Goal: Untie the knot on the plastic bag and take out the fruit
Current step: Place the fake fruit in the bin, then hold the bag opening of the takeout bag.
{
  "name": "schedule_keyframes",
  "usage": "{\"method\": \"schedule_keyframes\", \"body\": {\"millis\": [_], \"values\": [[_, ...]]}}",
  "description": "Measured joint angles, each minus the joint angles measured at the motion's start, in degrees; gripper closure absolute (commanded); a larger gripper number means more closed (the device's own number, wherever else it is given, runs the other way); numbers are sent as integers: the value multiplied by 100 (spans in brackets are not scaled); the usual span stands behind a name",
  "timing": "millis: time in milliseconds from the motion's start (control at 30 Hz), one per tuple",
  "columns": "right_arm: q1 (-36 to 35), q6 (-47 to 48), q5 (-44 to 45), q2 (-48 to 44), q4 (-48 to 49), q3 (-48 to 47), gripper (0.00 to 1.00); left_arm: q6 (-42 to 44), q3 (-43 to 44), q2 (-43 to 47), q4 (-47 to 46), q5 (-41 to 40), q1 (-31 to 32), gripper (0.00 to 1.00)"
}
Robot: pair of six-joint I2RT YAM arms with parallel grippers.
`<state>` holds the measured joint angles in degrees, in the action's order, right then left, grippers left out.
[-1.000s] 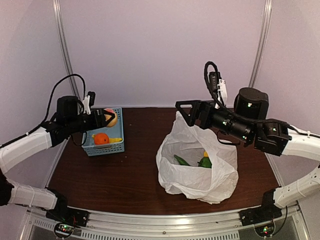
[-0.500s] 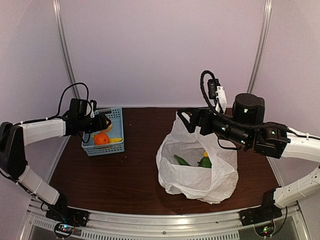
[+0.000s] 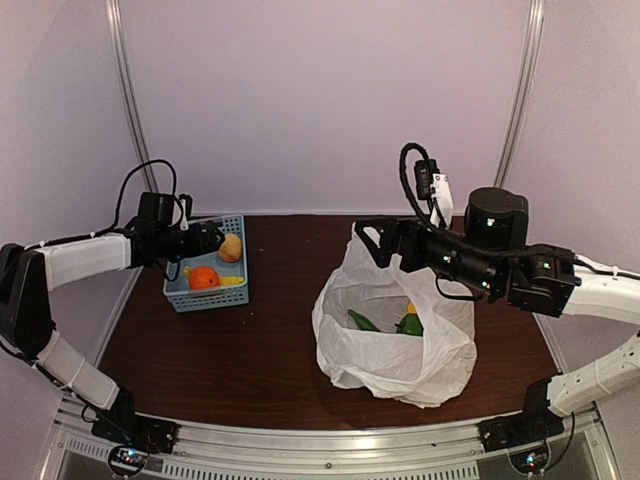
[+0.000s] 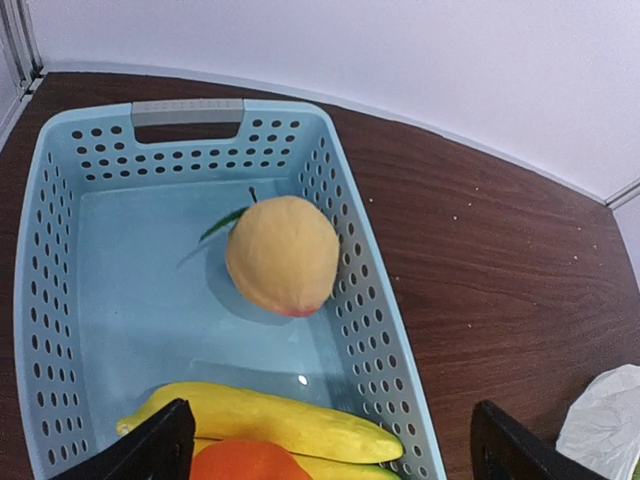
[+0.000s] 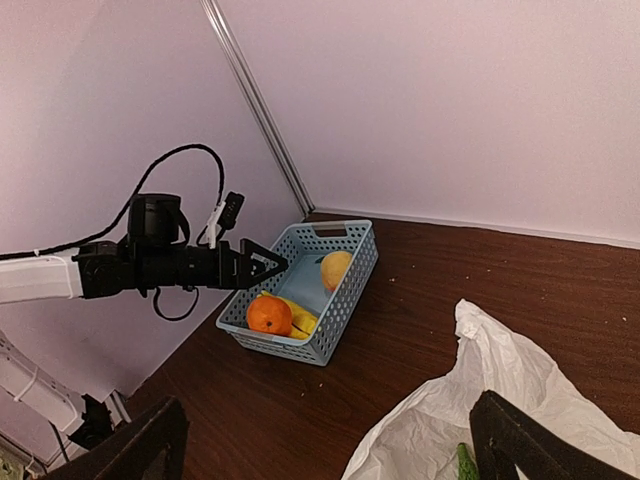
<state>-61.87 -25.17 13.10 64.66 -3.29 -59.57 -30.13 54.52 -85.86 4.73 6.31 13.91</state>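
Observation:
The white plastic bag (image 3: 395, 345) lies open at the centre right of the table, and no knot shows. Green fruit (image 3: 410, 323) lies inside it, seen too in the right wrist view (image 5: 465, 462). My right gripper (image 3: 372, 243) hangs open just above the bag's back left edge, nothing between its fingers (image 5: 330, 450). My left gripper (image 3: 212, 241) is open over the blue basket (image 3: 240, 292). Under it lie a peach-coloured fruit (image 4: 283, 255), a yellow banana (image 4: 270, 420) and an orange fruit (image 4: 245, 462). Its fingers (image 4: 150, 450) are apart and hold nothing.
The blue basket (image 5: 345, 305) stands at the back left, near the left wall and its metal rail (image 3: 125, 90). Dark wood table (image 3: 260, 350) lies between basket and bag. The bag (image 5: 500, 400) fills the right wrist view's lower right.
My left gripper opened and the peach-coloured fruit it held now lies in the basket. The left arm swung lower. The right gripper shifted slightly down and left.

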Motion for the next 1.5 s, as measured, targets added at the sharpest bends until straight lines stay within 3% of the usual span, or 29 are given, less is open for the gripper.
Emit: {"method": "schedule_keyframes", "body": {"millis": [167, 367, 467, 633, 767, 1067, 1500], "values": [[0, 0, -2, -50, -133, 0, 2, 33, -68, 704, 15, 17, 0, 4], [-4, -2, -31, -243, -905, -9, 10, -20, -175, 1779, -4, 494, 162, 5], [-81, -13, -96, -234, -1532, -83, 17, -256, -492, 2295, -33, 616, 730, 5], [-546, -92, -157, 168, -2647, -614, 30, -647, -953, 2409, -225, 789, 1893, 5], [-789, -317, -105, 826, -3451, -1169, 35, -1045, -1178, 2068, -380, 780, 2470, 5], [-605, -748, 192, 1742, -4765, -1554, 43, -1947, -1296, 774, -1506, 789, 3390, 3], [26, -769, 315, 2192, -5180, -1322, 46, -2962, -940, -1375, -2970, 881, 4170, 2]]}}
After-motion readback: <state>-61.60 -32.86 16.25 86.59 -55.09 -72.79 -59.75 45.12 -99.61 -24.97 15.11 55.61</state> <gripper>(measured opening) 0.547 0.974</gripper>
